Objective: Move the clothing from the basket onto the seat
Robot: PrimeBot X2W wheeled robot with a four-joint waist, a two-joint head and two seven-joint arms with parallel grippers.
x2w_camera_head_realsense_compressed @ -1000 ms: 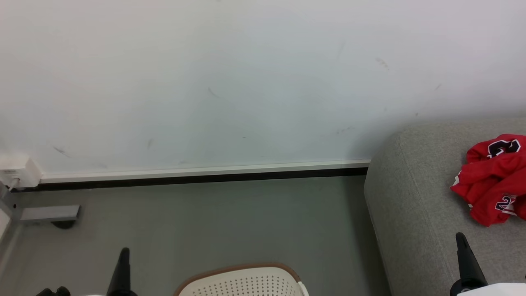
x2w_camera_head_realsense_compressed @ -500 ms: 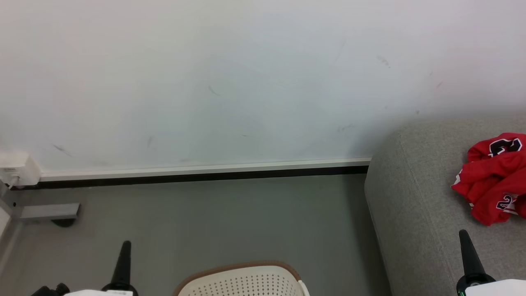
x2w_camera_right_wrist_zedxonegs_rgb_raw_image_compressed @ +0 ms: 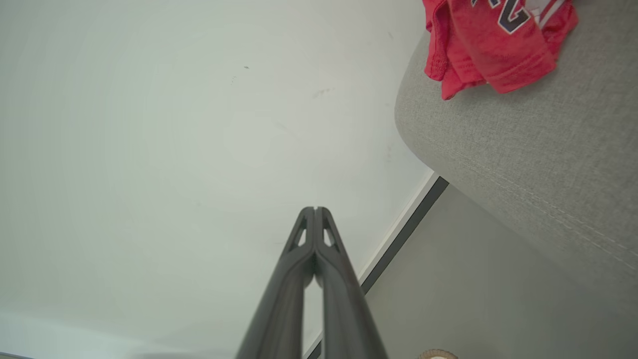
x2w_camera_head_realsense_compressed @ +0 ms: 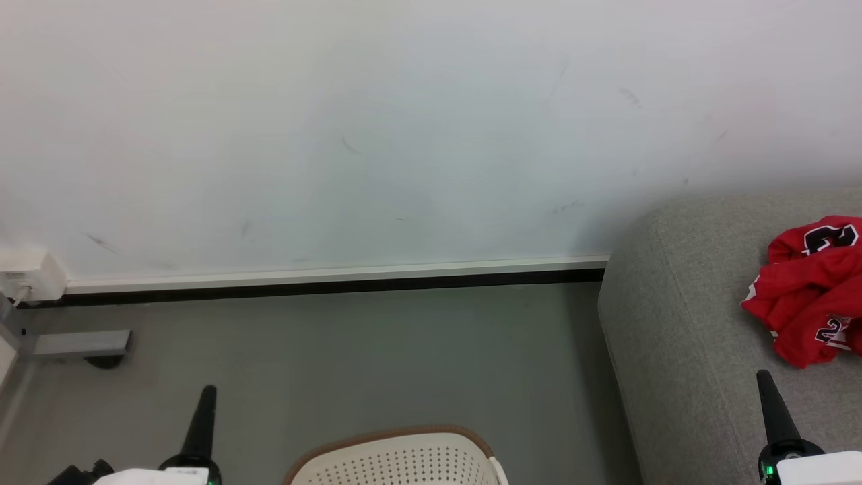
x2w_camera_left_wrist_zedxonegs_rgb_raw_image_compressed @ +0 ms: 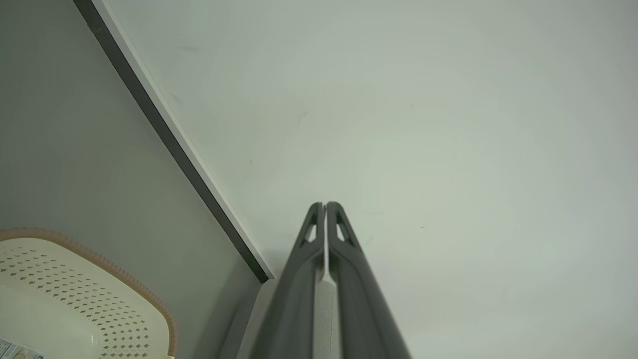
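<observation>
The red clothing [x2w_camera_head_realsense_compressed: 811, 289] with white trim and dark numbers lies crumpled on the grey seat [x2w_camera_head_realsense_compressed: 680, 323] at the right edge of the head view; the right wrist view shows the clothing [x2w_camera_right_wrist_zedxonegs_rgb_raw_image_compressed: 491, 42] on the seat [x2w_camera_right_wrist_zedxonegs_rgb_raw_image_compressed: 538, 149]. The cream basket [x2w_camera_head_realsense_compressed: 397, 461] with a brown rim stands on the floor at the bottom middle, and its holed wall [x2w_camera_left_wrist_zedxonegs_rgb_raw_image_compressed: 75, 294] shows from the left wrist. My left gripper [x2w_camera_head_realsense_compressed: 207, 391] points up left of the basket, shut and holding nothing [x2w_camera_left_wrist_zedxonegs_rgb_raw_image_compressed: 325, 205]. My right gripper [x2w_camera_head_realsense_compressed: 761, 374] stands over the seat's front, shut and holding nothing [x2w_camera_right_wrist_zedxonegs_rgb_raw_image_compressed: 315, 209].
A white wall with a pale skirting board [x2w_camera_head_realsense_compressed: 337, 276] runs behind the grey floor [x2w_camera_head_realsense_compressed: 370, 357]. A white box [x2w_camera_head_realsense_compressed: 27, 279] and a grey metal foot [x2w_camera_head_realsense_compressed: 74, 343] sit at the far left.
Both grippers have risen a little higher in the head view, with more of their pale wrists showing. The clothing, seat and basket stay where they were.
</observation>
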